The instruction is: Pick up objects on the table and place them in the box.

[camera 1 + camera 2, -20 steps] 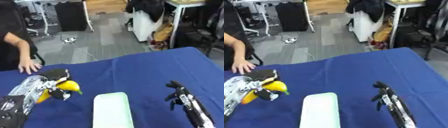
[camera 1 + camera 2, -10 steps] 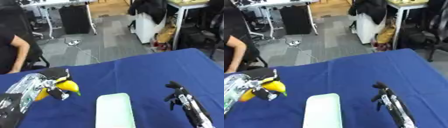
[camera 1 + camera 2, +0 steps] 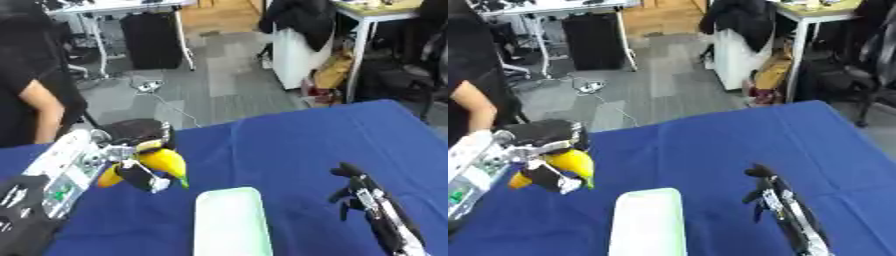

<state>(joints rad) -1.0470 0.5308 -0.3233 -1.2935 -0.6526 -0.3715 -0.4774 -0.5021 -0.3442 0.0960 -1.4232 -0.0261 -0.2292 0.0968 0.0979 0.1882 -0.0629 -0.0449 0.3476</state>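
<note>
Banana [image 3: 153,162]: held in the air above the left part of the table [image 3: 289,145], not touching the blue cloth. Long axis runs diagonal, lower-left to upper-right, then curves down; the tip nearest the box points down and toward the near edge. Yellow body, the lower-left end looks more orange.

Left hand [image 3: 131,150]: comes in from the near-left corner, fingers curled round the banana, dark fingers [image 3: 138,176] crossing its middle. Silver forearm behind it has a small green patch; no text readable there.

Box [image 3: 229,222]: pale green-white, long axis running from the near edge toward the far edge, sits at the near edge about mid-table, just right of and below the banana. Banana is beside it, not over it. No label or writing legible on it.

Right hand [image 3: 354,187]: near-right part of the table, well apart from the box, fingers up and relaxed, slightly bent, holding nothing. It doesn't touch the cloth.
</note>
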